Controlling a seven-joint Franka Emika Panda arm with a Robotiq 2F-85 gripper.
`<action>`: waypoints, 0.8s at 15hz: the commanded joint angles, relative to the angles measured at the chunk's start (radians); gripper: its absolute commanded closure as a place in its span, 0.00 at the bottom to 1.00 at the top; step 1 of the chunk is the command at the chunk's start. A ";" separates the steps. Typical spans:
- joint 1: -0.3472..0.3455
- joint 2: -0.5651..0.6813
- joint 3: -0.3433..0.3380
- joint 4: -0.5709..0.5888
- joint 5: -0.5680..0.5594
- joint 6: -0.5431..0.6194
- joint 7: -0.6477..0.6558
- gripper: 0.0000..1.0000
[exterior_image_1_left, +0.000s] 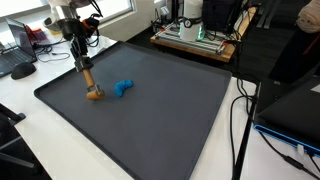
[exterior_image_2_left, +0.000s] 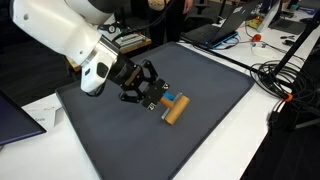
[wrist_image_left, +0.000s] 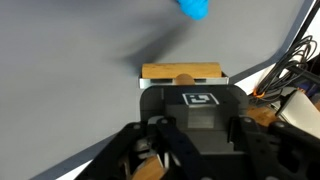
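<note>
Wrist view looks past the black Robotiq gripper (wrist_image_left: 184, 86) to a tan wooden roller with a handle lying crosswise just above the centre of the frame, right at the fingertips. The fingers are drawn together and appear clamped on the roller's handle, though the gripper body hides the contact itself. The roller is held above a dark grey rectangular mat (wrist_image_left: 70, 90). A small bright blue plastic piece (wrist_image_left: 195, 8) lies near it on the mat, at the top edge of the frame. In both exterior views the roller sits at the gripper tip, left of centre in one (exterior_image_1_left: 93, 94) and mid-frame in the other (exterior_image_2_left: 177, 108). In an exterior view the blue piece (exterior_image_1_left: 123, 88) lies just to the right of the roller, apart from it. Black cables (exterior_image_2_left: 285, 75) trail off the mat at the right edge.
</note>
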 joint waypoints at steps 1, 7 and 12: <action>-0.008 -0.168 -0.002 -0.242 0.236 0.083 -0.244 0.78; 0.130 -0.394 -0.102 -0.531 0.519 0.181 -0.465 0.78; 0.267 -0.556 -0.159 -0.691 0.690 0.342 -0.465 0.78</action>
